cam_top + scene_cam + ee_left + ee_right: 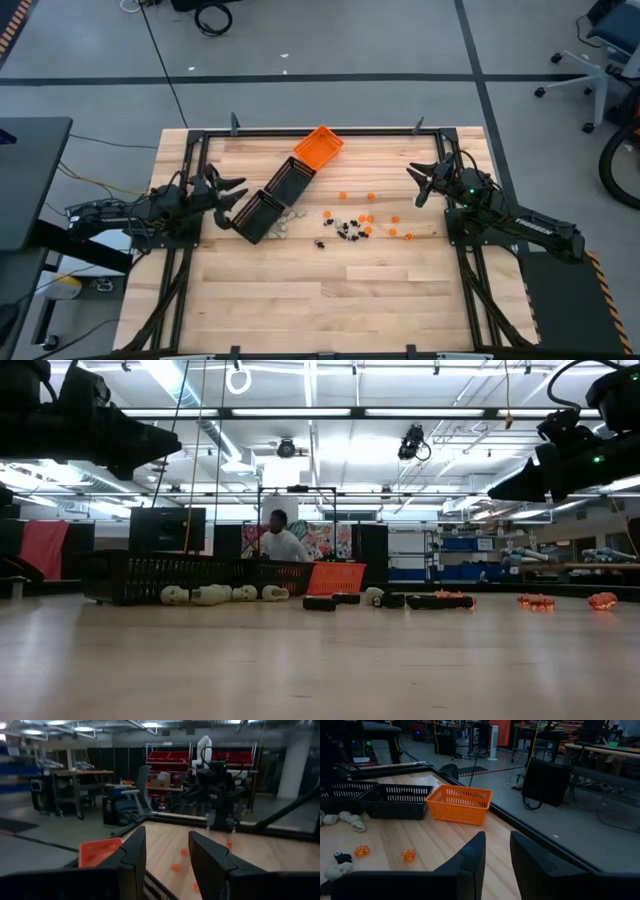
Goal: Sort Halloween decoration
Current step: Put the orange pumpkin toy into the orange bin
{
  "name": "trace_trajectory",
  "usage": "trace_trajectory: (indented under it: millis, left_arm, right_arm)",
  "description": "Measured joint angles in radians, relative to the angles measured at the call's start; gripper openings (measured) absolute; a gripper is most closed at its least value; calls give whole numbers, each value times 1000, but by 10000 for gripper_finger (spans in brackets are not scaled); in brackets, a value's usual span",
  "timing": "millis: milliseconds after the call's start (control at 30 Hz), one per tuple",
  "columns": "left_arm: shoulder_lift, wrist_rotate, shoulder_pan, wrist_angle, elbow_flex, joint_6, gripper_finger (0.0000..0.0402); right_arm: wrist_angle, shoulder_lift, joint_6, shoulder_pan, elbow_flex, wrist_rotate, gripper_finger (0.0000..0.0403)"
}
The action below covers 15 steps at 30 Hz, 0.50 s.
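1. We see the left gripper (238,192) raised above the table (330,290) at its left edge, arm low and level, fingers narrowly parted and holding nothing.
2. The right gripper (417,184) hovers at the right edge, facing inward, fingers also a narrow gap apart and empty.
3. The trinkets (355,222) lie in a loose band running left to right between the two grippers: whitish ones (210,595) nearest the left gripper, black ones (345,231) in the middle, orange ones (400,230) toward the right gripper.
4. Just before the left gripper, two black trays (272,200) and an orange tray (318,148) form a diagonal row, touching end to end.
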State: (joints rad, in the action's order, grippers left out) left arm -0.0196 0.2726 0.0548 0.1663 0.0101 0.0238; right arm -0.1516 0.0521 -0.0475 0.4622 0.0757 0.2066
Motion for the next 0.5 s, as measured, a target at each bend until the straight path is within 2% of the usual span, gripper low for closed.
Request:
trace_trajectory:
  millis: [300,400,500]
  left_arm:
    - [0,0,0,240,0,-168,125]
    - [0,0,0,273,1,-202,125]
    - [0,0,0,286,1,-205,125]
  right_arm:
    - [1,0,-4,0,0,0,94]
    - [11,0,-35,0,0,0,94]
    - [23,0,0,0,0,-1,94]
